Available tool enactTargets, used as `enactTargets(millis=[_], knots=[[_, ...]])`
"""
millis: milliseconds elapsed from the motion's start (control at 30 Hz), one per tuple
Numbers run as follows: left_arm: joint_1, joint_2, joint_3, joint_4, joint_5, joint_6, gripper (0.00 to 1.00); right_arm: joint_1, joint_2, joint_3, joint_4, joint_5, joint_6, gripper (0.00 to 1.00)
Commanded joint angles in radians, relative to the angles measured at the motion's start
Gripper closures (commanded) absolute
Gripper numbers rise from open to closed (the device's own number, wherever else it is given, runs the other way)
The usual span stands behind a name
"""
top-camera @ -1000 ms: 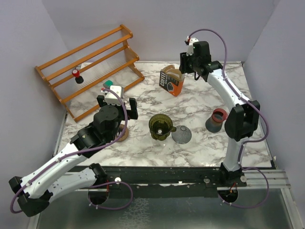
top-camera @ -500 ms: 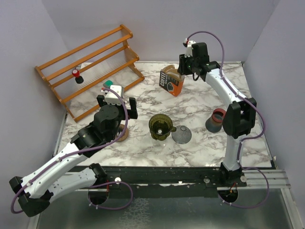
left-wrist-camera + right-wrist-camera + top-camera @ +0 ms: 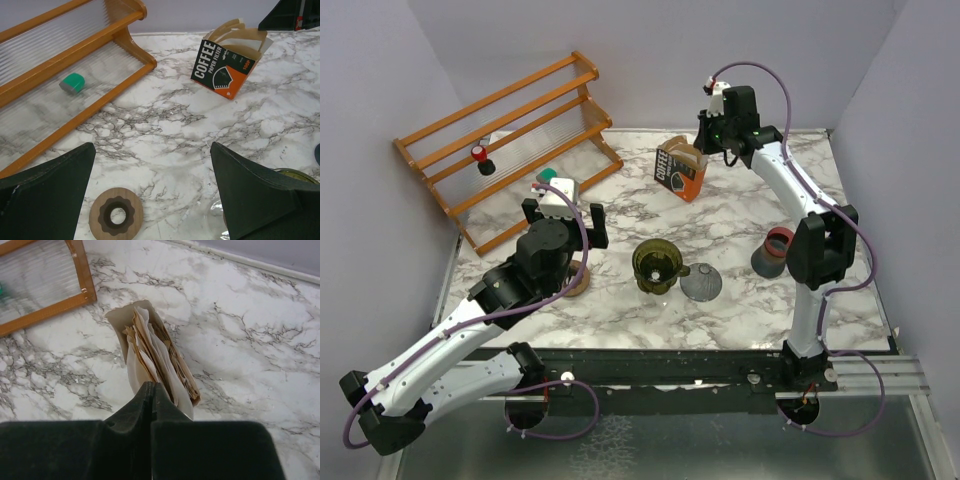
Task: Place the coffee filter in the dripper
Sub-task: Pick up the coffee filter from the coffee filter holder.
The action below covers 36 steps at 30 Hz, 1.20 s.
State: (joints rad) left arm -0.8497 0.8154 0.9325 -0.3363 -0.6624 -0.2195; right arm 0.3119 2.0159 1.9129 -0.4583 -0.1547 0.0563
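Since a second ago: right gripper point(image 3: 151, 386) has gone from part open to closed, and the wrist has shifted a little to the left, toward the rack. Left arm hasn't moved.

Right jaws are pressed together, only a thin seam between them. The tips sit right at the near edge of the coffee filters point(image 3: 150, 355) that stand fanned out of the open top of the filter box point(image 3: 680, 170). Can't tell whether a sheet is pinched in the seam. The paper overlaps the tips, but no filter is visibly lifted clear of the stack.

The box stands at the back of the marble table point(image 3: 740, 220), just off the right end of the wooden rack point(image 3: 510, 140), directly under the right gripper.

The dripper point(image 3: 657, 265), green glass, is mid-table, well apart from the box and from the right gripper, nearer the arm bases. A grey cone point(image 3: 701, 284) sits just beside it.

Left gripper point(image 3: 152, 147) is spread wide, holding nothing, hanging above the table with a wooden ring point(image 3: 116, 218) below it.
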Motion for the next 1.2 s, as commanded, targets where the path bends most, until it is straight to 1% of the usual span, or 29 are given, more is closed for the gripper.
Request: enactTargets(millis=[0,100,167,267,633,1000,1067,1167], knots=[[0.009,-0.005,-0.014,0.02,0.021,0.008,0.01,-0.006,0.025,0.032,-0.017,-0.033,0.007,0.99],[0.009,-0.007,-0.014,0.02,0.021,0.008,0.01,-0.006,0.025,0.032,-0.018,-0.032,0.012,0.98],[0.011,-0.009,-0.014,0.02,0.023,0.008,0.01,-0.007,0.022,0.03,-0.015,-0.029,0.015,0.89],[0.01,-0.011,-0.014,0.02,0.023,0.008,0.01,-0.007,0.02,0.028,-0.014,-0.025,0.018,0.81],[0.012,-0.011,-0.014,0.021,0.028,0.006,0.01,-0.007,0.034,0.026,-0.018,0.002,0.017,0.76],[0.016,-0.006,-0.014,0.022,0.033,0.005,0.01,-0.006,0.037,0.018,-0.017,0.002,0.014,0.78],[0.017,-0.006,-0.014,0.024,0.035,0.005,0.01,-0.007,0.037,0.017,-0.017,0.0,0.013,0.83],[0.02,-0.005,-0.014,0.023,0.039,0.005,0.01,-0.006,0.038,0.022,-0.02,-0.001,0.013,0.98]])
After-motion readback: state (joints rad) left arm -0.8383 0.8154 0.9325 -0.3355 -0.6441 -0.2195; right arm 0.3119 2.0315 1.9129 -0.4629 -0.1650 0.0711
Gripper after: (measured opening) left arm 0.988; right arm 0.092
